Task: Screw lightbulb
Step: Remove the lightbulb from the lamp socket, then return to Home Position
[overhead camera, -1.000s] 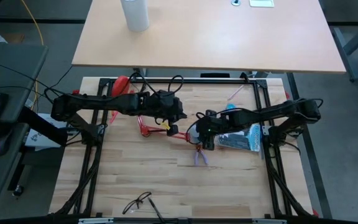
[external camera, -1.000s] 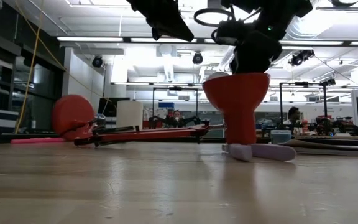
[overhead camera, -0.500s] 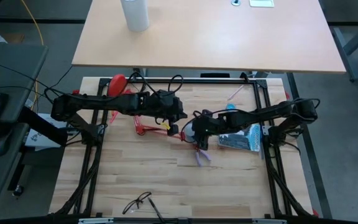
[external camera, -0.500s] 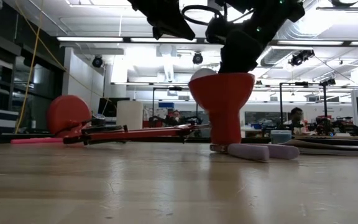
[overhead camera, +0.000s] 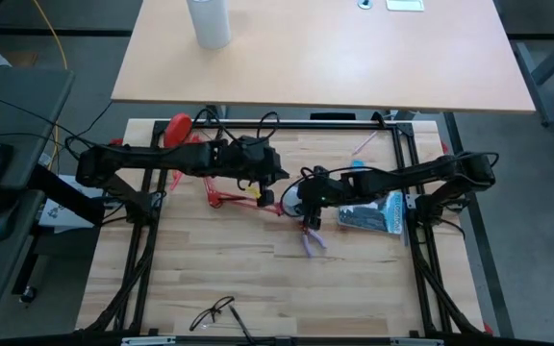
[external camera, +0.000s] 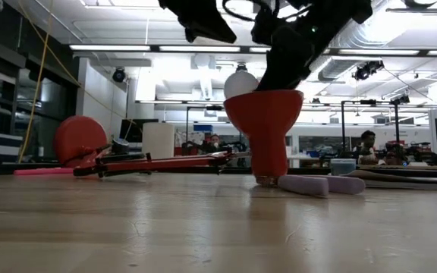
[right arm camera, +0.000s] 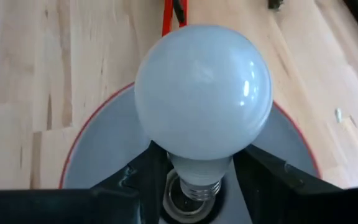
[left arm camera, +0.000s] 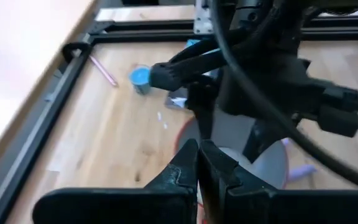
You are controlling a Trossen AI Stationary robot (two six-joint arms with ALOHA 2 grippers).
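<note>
Two fingers of the right gripper (right arm camera: 197, 171) pinch the lightbulb (right arm camera: 202, 93) at its narrow neck, one on each side just below the globe. The lightbulb's long axis runs into the red lamp shade (external camera: 264, 114): screw base toward the socket deep in the shade's white-lined cone, round end out of the shade's mouth. In the low view the shade opens upward and the globe (external camera: 240, 82) rises just above its rim, tipped slightly. It is a smooth, frosted white globe with small glints, narrowing to a ribbed metal thread. In the high view this sits near the table's middle (overhead camera: 301, 197). The left gripper (left arm camera: 197, 163), its fingers pressed together, hangs just beside the shade, by the lamp's red arm (external camera: 158, 161).
</note>
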